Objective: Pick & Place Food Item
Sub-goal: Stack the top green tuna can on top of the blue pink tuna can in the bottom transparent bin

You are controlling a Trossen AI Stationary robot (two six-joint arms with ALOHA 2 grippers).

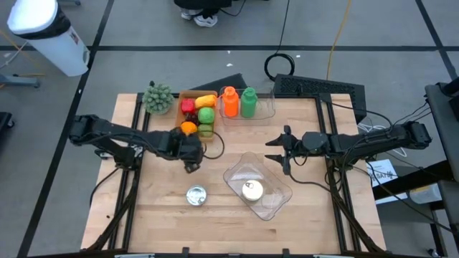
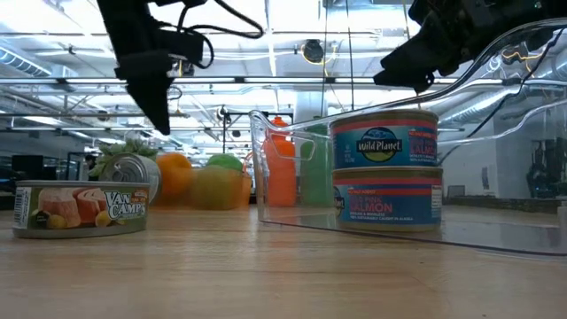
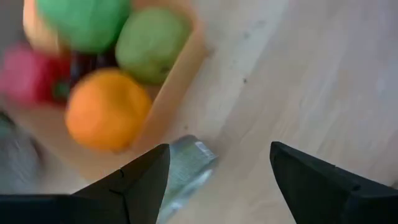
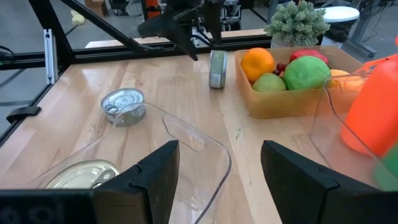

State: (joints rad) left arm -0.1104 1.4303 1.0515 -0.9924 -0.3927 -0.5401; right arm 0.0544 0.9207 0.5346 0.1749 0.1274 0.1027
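Observation:
A tin can (image 4: 217, 68) stands on its rim on the wooden table, right beside the fruit box (image 4: 292, 102); in the low view its lid (image 2: 133, 177) faces the camera. My left gripper (image 3: 219, 149) hangs open above it, tilted steeply down, with the can (image 3: 186, 168) below and beside one finger and apart from it. A second can (image 1: 196, 195) lies flat near the table's front. Two more cans (image 2: 385, 168) are stacked in a clear container (image 1: 276, 204). My right gripper (image 1: 285, 149) waits open and nearly level above that container's far side.
The fruit box (image 1: 188, 94) holds an orange (image 1: 188, 127), green fruit and red pieces. Beside it an orange bottle (image 1: 229, 102) and a green bottle (image 1: 248, 102) stand in a clear bin. A small plant (image 1: 158, 98) sits at the far left. Bare wood (image 1: 158, 215) lies along the near left.

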